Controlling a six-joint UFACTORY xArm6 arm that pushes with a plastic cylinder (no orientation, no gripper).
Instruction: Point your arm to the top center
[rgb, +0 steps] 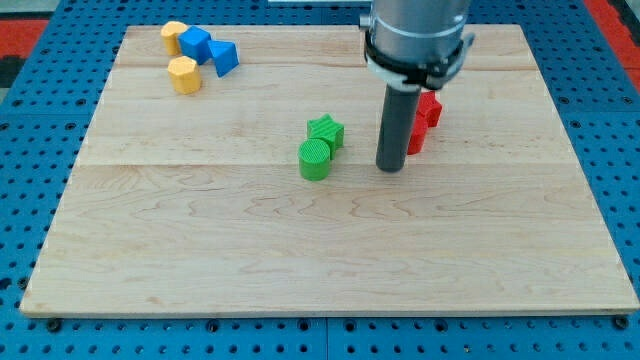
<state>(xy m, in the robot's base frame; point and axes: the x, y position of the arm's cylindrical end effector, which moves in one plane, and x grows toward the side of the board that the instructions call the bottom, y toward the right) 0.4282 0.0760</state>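
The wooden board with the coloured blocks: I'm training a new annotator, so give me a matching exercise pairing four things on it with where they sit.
Things:
1. green cylinder block
2. red blocks
3. two yellow and two blue blocks
4. my tip

Places:
A. the view's top left corner of the wooden board
B. partly hidden behind the dark rod
C. near the centre, between the green and red blocks
D. just below the green star block

Pairs: 1-D, 2-B, 3-A, 4-C
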